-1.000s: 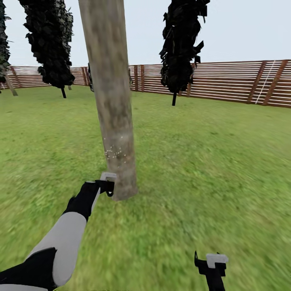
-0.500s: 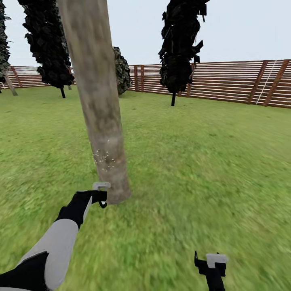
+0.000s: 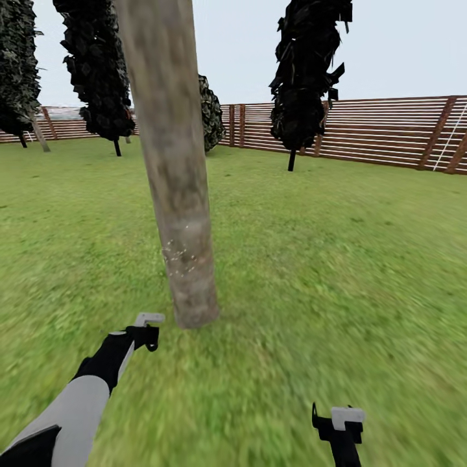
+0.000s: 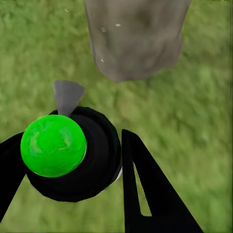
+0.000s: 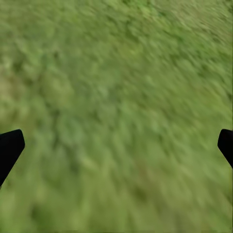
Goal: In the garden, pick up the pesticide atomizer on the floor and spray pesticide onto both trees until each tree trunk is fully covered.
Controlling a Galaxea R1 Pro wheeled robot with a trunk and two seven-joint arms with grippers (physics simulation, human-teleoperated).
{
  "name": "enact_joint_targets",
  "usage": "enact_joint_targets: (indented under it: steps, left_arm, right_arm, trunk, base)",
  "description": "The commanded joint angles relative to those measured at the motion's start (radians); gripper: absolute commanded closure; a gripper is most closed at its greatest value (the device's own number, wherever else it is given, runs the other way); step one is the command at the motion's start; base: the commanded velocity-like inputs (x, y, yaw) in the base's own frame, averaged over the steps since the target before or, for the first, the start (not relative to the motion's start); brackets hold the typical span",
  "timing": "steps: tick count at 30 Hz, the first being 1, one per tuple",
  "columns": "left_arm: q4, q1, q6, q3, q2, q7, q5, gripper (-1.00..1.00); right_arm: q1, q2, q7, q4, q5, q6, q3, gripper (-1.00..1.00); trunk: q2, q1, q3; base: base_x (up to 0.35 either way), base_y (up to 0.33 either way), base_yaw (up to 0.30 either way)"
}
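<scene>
Pesticide atomizer, black-bodied with green round cap (image 4: 53,145), sits clamped in left end effector (image 4: 73,170) near speckled grey-brown tree trunk (image 3: 175,194); right end effector (image 5: 116,145) spread apart.

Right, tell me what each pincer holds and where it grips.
Left pincer grips the atomizer by its black body below the green top. Right pincer holds nothing, open over grass.

My left arm (image 3: 84,402) has a smooth pale grey forearm shell, with black casing below it near the elbow and a black wrist section ahead of it; the left end effector (image 3: 148,327) is black with a small light grey block on top; its fingers (image 4: 150,194) are flat black blades, one with a narrow slot; my right end effector (image 3: 340,425) is black too, capped by a similar grey block.
</scene>
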Motion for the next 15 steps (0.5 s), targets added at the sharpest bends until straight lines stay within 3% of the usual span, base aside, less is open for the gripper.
enact_joint_targets:
  steps: [1, 5, 7, 10, 15]
  left_arm:
    - [0.006, -0.001, 0.002, 0.007, -0.002, -0.009, -0.011, 1.0]
    - [0.1, 0.0, -0.007, 0.006, 0.009, -0.006, -0.014, 1.0]
    - [0.163, 0.0, -0.102, 0.006, 0.025, 0.003, -0.016, 1.0]
    - [0.177, 0.0, -0.127, 0.004, 0.027, 0.028, -0.016, 1.0]
    - [0.229, 0.008, -0.144, -0.001, -0.002, 0.065, -0.015, 1.0]
  right_arm:
    - [-0.001, 0.0, -0.003, 0.001, 0.01, -0.003, -0.008, -1.0]
    - [-0.001, 0.0, -0.003, 0.001, 0.01, -0.003, -0.008, -1.0]
    - [-0.001, 0.0, -0.002, 0.001, 0.01, -0.003, -0.008, -1.0]
    - [-0.001, 0.0, -0.002, 0.001, 0.01, -0.003, -0.008, -1.0]
    - [-0.001, 0.0, -0.002, 0.001, 0.01, -0.003, -0.008, -1.0]
  trunk:
    - [0.0, 0.0, -0.001]
    - [0.0, 0.0, -0.001]
    - [0.0, 0.0, -0.001]
    - [0.0, 0.0, -0.001]
    - [0.0, 0.0, -0.001]
  base:
    - [0.307, 0.0, 0.001]
    - [0.32, 0.0, 0.0]
    - [0.31, 0.0, 0.0]
    - [0.215, 0.0, 0.0]
    - [0.024, 0.0, 0.0]
